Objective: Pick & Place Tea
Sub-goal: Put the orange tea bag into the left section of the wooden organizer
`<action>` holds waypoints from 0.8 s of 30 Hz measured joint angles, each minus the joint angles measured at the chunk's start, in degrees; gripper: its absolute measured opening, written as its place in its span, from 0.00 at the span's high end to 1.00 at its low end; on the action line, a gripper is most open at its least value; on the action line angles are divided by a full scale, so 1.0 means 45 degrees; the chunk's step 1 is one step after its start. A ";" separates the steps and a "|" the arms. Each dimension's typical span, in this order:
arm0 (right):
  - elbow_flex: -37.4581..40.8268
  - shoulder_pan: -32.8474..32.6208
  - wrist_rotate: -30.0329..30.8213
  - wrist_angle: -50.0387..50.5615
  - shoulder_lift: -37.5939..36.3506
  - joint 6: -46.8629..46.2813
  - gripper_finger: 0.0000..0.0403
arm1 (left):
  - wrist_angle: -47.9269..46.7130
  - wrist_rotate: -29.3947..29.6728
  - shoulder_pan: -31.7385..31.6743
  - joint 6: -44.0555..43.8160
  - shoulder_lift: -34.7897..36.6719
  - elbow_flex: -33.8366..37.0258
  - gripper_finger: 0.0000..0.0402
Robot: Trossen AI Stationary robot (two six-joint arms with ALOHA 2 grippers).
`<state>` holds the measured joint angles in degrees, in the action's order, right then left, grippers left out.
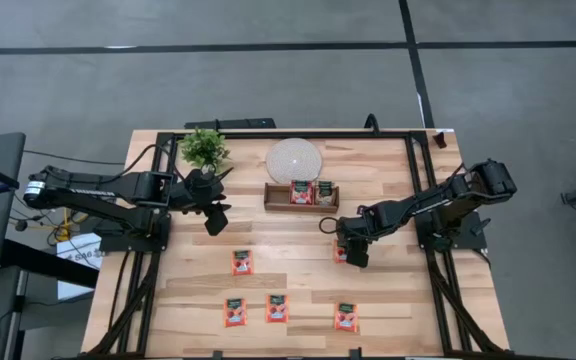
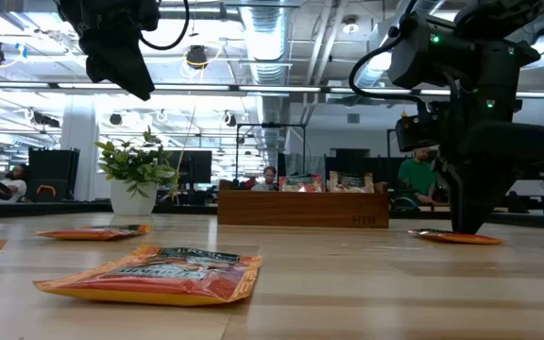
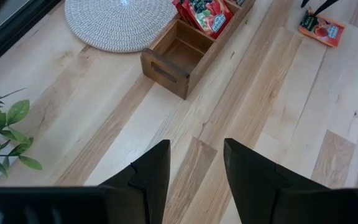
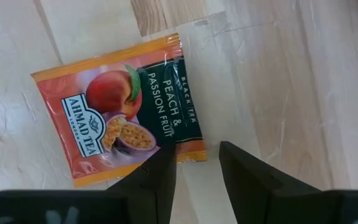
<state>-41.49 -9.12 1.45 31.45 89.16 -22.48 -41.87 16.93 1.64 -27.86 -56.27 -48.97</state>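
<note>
Bright even overhead light; near sachet (image 2: 154, 275) blurred.

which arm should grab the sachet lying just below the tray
The right. Its hand is open and low over that tea sachet, one finger at its edge. The left hand hangs open by the plant, well away.

Light wooden table (image 1: 388, 300), dark-framed. Along the far edge: potted plant (image 1: 204, 150) toward the left corner, round woven mat (image 1: 294, 159) at the middle, brown wooden tray (image 1: 301, 194) just in front of the mat. Five tea sachets (image 1: 242, 262) lie flat on the planks: one left of centre, one (image 1: 340, 252) right of centre, three in a row near the front edge.
</note>
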 joint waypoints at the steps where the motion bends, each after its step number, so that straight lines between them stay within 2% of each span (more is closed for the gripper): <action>1: 0.0035 0.0047 -0.0067 -0.0006 -0.0006 0.0000 0.71 | 0.0005 0.0000 -0.0003 0.0000 0.0000 0.0000 0.65; 8: 0.0086 0.0169 -0.0529 -0.0119 0.0002 0.0000 0.76 | 0.0005 0.0000 -0.0003 -0.0010 0.0000 0.0000 0.65; 17: 0.0101 0.0169 -0.0570 -0.0136 0.0022 0.0000 0.98 | 0.0049 0.0000 -0.0003 -0.0019 0.0000 0.0000 0.65; 24: 0.0106 0.0359 -0.0758 -0.0137 -0.0038 -0.0809 0.99 | 0.0370 0.0002 -0.0001 -0.0015 0.0003 0.0000 0.65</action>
<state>-41.01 -7.50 -1.96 30.83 88.99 -26.12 -40.20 16.94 1.64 -27.92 -56.26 -48.97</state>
